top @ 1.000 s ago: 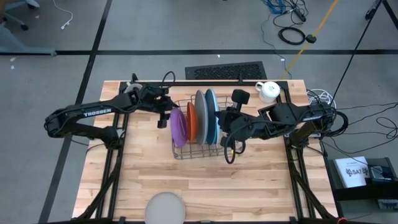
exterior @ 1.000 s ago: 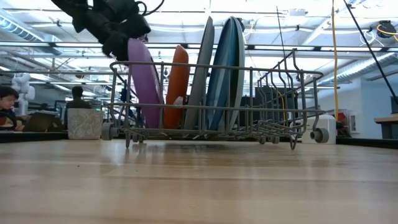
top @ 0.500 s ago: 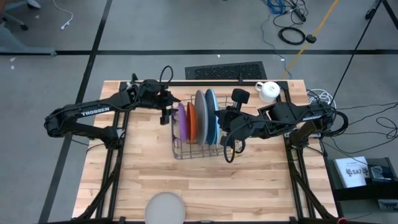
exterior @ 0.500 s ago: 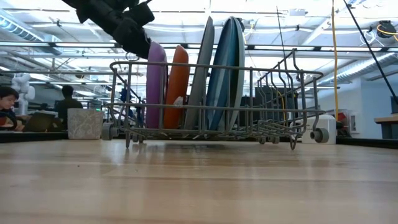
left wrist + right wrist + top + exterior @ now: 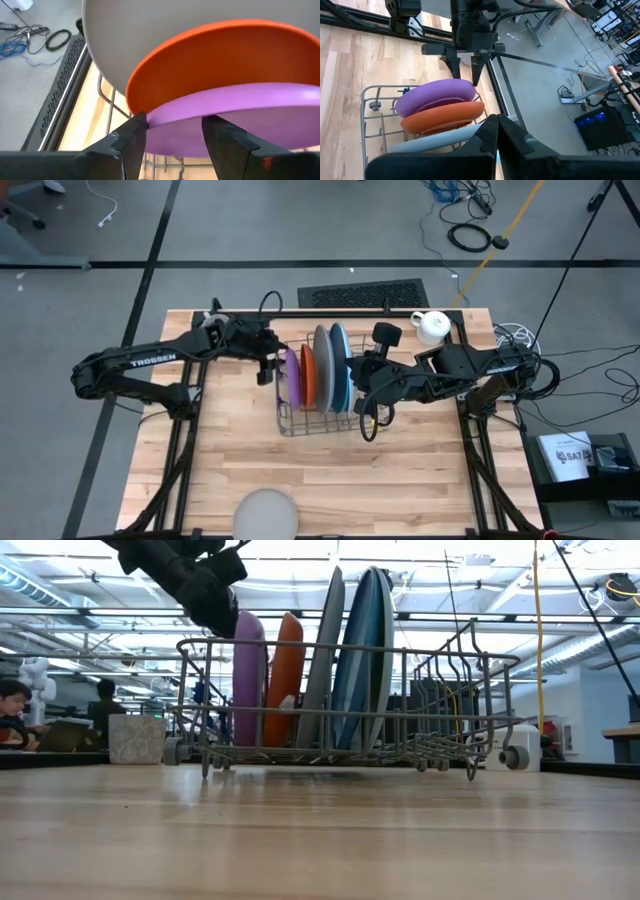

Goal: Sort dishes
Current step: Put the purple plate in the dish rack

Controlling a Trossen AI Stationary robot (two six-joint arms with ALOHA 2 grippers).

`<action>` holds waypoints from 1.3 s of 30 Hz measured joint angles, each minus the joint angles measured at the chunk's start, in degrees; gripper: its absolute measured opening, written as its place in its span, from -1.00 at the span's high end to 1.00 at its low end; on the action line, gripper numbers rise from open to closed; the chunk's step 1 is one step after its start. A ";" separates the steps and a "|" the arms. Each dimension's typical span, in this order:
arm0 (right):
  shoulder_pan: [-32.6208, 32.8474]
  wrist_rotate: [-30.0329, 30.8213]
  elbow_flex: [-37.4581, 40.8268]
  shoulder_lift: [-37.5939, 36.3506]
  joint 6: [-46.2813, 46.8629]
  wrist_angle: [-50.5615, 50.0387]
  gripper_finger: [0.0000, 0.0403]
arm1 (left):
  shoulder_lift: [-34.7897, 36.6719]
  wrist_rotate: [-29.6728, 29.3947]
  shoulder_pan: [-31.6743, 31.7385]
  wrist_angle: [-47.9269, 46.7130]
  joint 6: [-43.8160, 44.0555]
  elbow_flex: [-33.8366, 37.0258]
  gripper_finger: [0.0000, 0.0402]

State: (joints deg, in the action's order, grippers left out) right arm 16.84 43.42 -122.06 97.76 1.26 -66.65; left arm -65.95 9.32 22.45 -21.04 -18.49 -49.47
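Purple plate [image 5: 291,377] stands upright at the left end of the wire rack [image 5: 300,426], rim between the left gripper's [image 5: 268,364] spread fingers, so a careless withdrawal could snag and tip it.

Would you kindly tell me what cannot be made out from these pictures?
High view: the whitish-grey plate lying flat is cut off by the picture's bottom edge.
Left wrist view: the lower part of the purple plate sits behind the left tool.
Left wrist view: the grey plate hides the blue plates.
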 joint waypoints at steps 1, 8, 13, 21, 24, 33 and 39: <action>0.00 0.02 0.00 0.00 0.00 0.02 1.00 | -0.05 -0.53 -0.18 -0.28 -0.02 0.00 0.06; 0.04 0.00 0.00 0.00 0.56 0.00 1.00 | -0.42 -4.80 -0.81 -3.33 0.26 0.17 0.05; 0.11 0.00 0.00 0.00 0.66 0.00 1.00 | -0.44 -7.30 -0.86 -5.61 1.14 0.20 0.05; 0.11 0.00 0.00 0.00 0.68 0.00 1.00 | -0.44 -8.62 -0.87 -9.01 1.77 0.20 0.05; 0.11 0.00 0.00 0.00 0.68 0.00 1.00 | -0.44 -8.83 -0.85 -11.35 3.00 0.20 0.06; -0.28 0.00 0.00 0.00 0.68 -0.02 1.00 | -0.44 -9.36 -0.85 -13.76 3.09 0.20 0.06; -0.28 0.00 0.00 0.00 0.68 -0.02 1.00 | -0.45 -11.70 -0.87 -19.86 3.09 0.26 0.06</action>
State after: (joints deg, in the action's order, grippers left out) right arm 16.56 43.42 -122.06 97.76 1.93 -66.67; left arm -66.40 -2.38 21.58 -40.91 -15.41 -49.21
